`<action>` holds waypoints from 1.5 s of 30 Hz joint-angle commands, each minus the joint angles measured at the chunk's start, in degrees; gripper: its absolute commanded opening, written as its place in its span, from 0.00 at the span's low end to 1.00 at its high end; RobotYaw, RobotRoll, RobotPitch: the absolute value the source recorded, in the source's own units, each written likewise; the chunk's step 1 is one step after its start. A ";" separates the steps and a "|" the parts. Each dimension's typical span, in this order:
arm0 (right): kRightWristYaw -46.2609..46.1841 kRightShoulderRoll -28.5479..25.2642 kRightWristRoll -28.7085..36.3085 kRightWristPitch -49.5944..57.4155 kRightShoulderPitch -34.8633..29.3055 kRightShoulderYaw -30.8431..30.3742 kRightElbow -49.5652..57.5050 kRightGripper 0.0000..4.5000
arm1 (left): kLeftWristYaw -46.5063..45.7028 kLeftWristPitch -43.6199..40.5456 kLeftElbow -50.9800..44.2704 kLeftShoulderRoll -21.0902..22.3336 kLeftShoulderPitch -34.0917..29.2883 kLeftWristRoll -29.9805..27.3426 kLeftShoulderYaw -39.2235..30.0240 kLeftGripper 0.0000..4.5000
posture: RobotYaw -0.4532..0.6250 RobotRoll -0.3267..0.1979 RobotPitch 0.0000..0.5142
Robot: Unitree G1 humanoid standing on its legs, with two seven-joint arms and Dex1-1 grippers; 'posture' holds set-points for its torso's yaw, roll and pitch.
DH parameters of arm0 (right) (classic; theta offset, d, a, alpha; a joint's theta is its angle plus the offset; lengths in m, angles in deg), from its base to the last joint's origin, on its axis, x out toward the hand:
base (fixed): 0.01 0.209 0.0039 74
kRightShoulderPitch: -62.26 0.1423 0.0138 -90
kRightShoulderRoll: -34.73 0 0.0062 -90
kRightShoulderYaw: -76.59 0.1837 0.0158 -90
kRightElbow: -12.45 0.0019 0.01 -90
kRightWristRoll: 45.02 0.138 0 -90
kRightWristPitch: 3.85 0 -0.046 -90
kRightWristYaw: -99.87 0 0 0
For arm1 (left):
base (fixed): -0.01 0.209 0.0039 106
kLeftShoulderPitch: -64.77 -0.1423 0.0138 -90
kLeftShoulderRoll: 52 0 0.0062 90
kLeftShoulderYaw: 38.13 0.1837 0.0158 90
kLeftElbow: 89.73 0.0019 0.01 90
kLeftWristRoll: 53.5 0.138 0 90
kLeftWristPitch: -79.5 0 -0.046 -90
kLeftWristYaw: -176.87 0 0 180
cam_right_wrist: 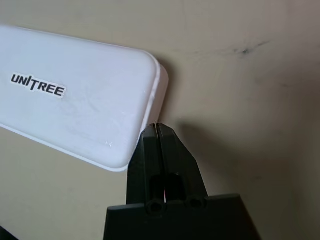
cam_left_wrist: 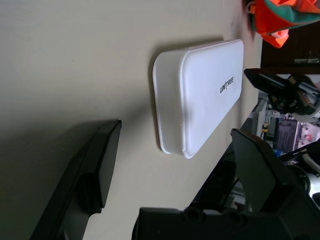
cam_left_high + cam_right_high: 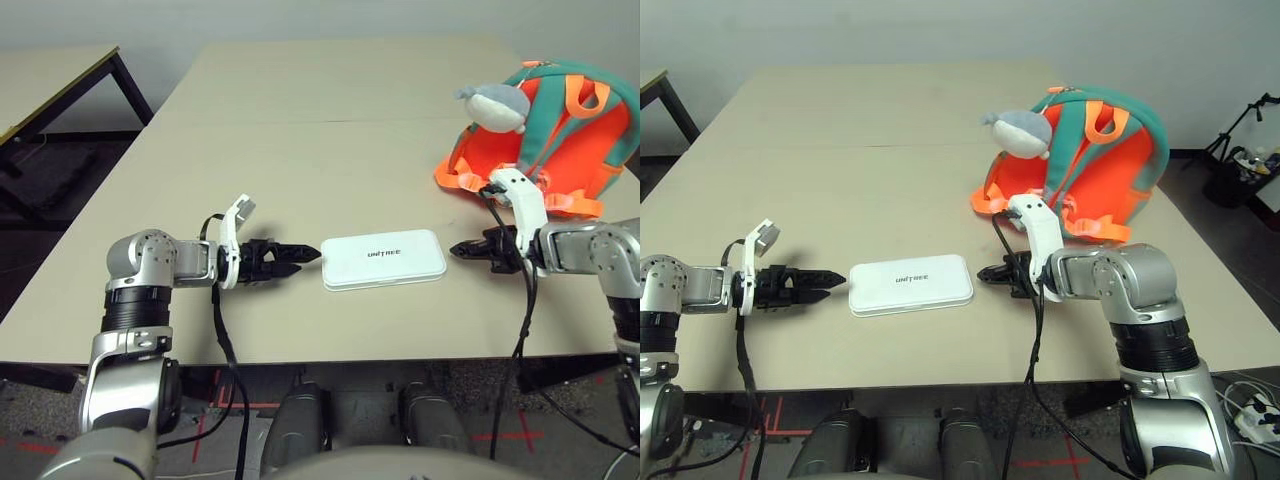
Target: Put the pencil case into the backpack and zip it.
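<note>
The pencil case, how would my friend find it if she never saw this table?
Look at the big beige table, near its front edge. Between the two black pincers lies the pencil case: flat, white, rounded, with small dark letters, unlike the puffy teal-and-orange backpack behind it.

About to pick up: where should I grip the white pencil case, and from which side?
Grip the pencil case by its near short end, coming from the robot's left: the left gripper is open and lined up there. The case lies flat, so the end's thin edge probably fits between the fingers.

You have one flat white rounded-rectangle pencil case [image 3: 384, 259], one teal-and-orange fabric backpack [image 3: 560, 135], one grey plush toy [image 3: 495, 104], and two beige tables [image 3: 300, 140].
</note>
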 commanded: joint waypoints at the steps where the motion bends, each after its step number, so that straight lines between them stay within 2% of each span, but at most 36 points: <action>1: -0.22 1.62 -1.03 -0.07 0.99 -1.49 -0.08 0.01 | -0.94 -0.88 2.80 -2.39 -0.63 2.14 1.80 1.00 | 0.48 0.62 0.10; 14: 0.14 5.21 -2.61 -0.18 1.05 -3.30 1.14 0.01 | 0.05 -2.59 4.44 -5.97 0.66 4.11 3.61 1.00 | 0.48 0.62 0.10; 27: -0.04 8.60 -3.99 -0.98 3.03 -3.78 0.04 0.01 | 1.76 -2.70 3.28 -5.66 -0.59 4.50 3.84 1.00 | 0.49 0.62 0.10; 30: 0.00 9.16 -4.15 -1.62 3.63 -3.51 -0.41 0.00 | 2.47 -2.70 2.47 -5.31 -1.02 4.09 3.72 0.86 | 0.50 0.62 0.11; 35: 0.11 9.43 -4.50 -2.66 4.14 -2.84 -0.91 0.00 | 4.48 -1.61 0.14 -4.88 -1.93 3.24 3.75 0.52 | 0.50 0.62 0.10; 38: 0.13 8.92 -4.75 -3.95 4.00 -1.21 -0.84 0.00 | 5.39 -0.28 -0.97 -4.48 -2.01 3.00 3.16 0.39 | 0.50 0.62 0.10; 41: -0.93 8.19 -4.69 -6.00 3.17 3.01 1.42 0.14 | 5.72 -0.39 -2.76 -3.55 -1.94 2.36 1.48 0.31 | 0.50 0.62 0.10; 45: -5.19 8.50 -4.15 -4.48 1.03 10.93 9.76 0.43 | 6.18 -2.46 -5.88 -1.51 -1.83 0.31 -2.12 0.31 | 0.49 0.62 0.10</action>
